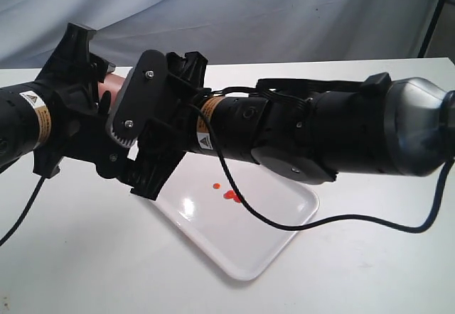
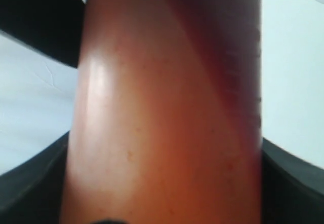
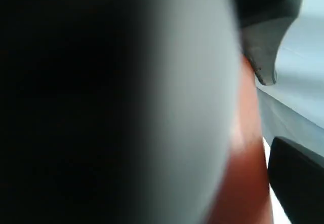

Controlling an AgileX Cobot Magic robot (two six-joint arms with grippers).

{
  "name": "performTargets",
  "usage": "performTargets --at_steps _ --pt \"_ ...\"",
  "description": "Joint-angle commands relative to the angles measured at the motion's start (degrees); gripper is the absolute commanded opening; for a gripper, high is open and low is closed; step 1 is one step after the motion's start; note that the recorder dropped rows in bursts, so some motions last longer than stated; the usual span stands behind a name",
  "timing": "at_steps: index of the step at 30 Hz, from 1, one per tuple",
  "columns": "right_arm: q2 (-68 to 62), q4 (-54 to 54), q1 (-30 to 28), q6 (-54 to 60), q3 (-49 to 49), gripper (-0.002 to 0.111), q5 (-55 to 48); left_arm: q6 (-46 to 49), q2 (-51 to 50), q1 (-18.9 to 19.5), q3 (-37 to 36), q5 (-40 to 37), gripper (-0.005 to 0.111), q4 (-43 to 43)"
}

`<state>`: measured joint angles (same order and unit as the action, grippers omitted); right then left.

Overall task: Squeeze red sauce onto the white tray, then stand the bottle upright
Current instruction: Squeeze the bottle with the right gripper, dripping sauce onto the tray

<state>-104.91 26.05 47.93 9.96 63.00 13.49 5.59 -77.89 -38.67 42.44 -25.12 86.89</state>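
two black robot arms meet above a white table (image 1: pixel 85 257), in front of a pale grey cloth backdrop (image 1: pixel 270 15). the left gripper (image 1: pixel 99 108) reaches in from the left side of the exterior view and pinches the bottle (image 1: pixel 115 85), holding it in the air above the table, near the far left corner of the white tray (image 1: pixel 242 246). only a small peach-coloured patch of the bottle shows between the two grippers. in the left wrist view the bottle (image 2: pixel 167 112) fills the picture, red-orange with a darker red band along one side, and dark fingers (image 2: pixel 291 183) sit against both of its flanks. the right gripper (image 1: pixel 142 108) comes in from the right and sits just beside the bottle with its jaws spread wide; whether they touch the bottle cannot be told. in the right wrist view a blurred grey mass hides most of the scene, and a strip of the bottle (image 3: pixel 248 178) shows beside it. the tray lies flat on the table below the right arm. red sauce (image 1: pixel 229 195) sits on it as a small drop and a larger blob, partly crossed by a black cable (image 1: pixel 320 222).
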Motion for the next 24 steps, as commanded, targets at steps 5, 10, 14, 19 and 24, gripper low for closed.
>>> performTargets --at_steps 5,10,14,19,24 --pt "-3.6 -3.5 -3.7 -0.1 -0.9 0.084 -8.5 -4.1 1.9 -2.3 2.1 11.7 0.0 1.4" --pt "-3.6 -4.3 -4.5 -1.0 -0.9 0.084 -8.3 -4.1 1.9 -2.3 2.1 11.7 0.0 1.4" --pt "-3.6 -4.3 -4.5 -1.0 -0.9 0.083 -9.1 -4.1 1.9 -2.3 2.1 11.7 0.0 1.4" --pt "-3.6 -4.3 -4.5 -1.1 -0.9 0.083 -10.9 -4.2 3.1 -2.3 2.1 12.7 0.0 1.4" --pt "-4.5 -4.3 -4.5 -1.9 -0.9 0.078 -10.8 -4.2 5.9 -2.3 2.1 13.5 0.0 -0.4"
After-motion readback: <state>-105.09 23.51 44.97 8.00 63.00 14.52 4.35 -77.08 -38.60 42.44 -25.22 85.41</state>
